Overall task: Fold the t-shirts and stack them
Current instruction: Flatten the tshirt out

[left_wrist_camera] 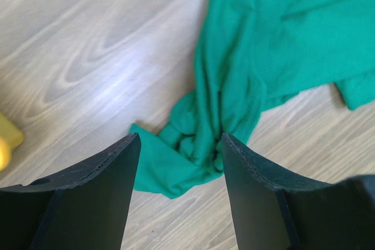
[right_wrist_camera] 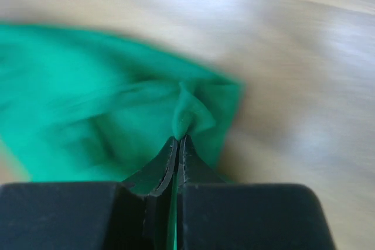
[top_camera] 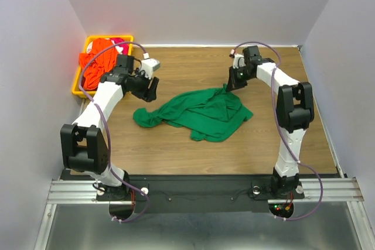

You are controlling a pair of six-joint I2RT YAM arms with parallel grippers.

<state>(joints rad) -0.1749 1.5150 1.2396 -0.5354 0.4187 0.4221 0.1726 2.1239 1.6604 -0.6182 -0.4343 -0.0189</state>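
The dark green t-shirt [top_camera: 202,112] lies crumpled in the middle of the table. My right gripper [top_camera: 229,85] is shut on a fold at its far right edge; the right wrist view shows the pinched green cloth [right_wrist_camera: 193,115] at my closed fingertips. My left gripper [top_camera: 151,93] is open and empty, hovering above the shirt's bunched left end [left_wrist_camera: 193,144], not touching it. The orange t-shirt [top_camera: 96,57] and the red-pink t-shirt [top_camera: 121,45] lie in the yellow bin [top_camera: 78,83] at the far left.
The yellow bin stands against the left wall at the table's back corner; its corner shows in the left wrist view [left_wrist_camera: 7,144]. White walls close in the table on the left, back and right.
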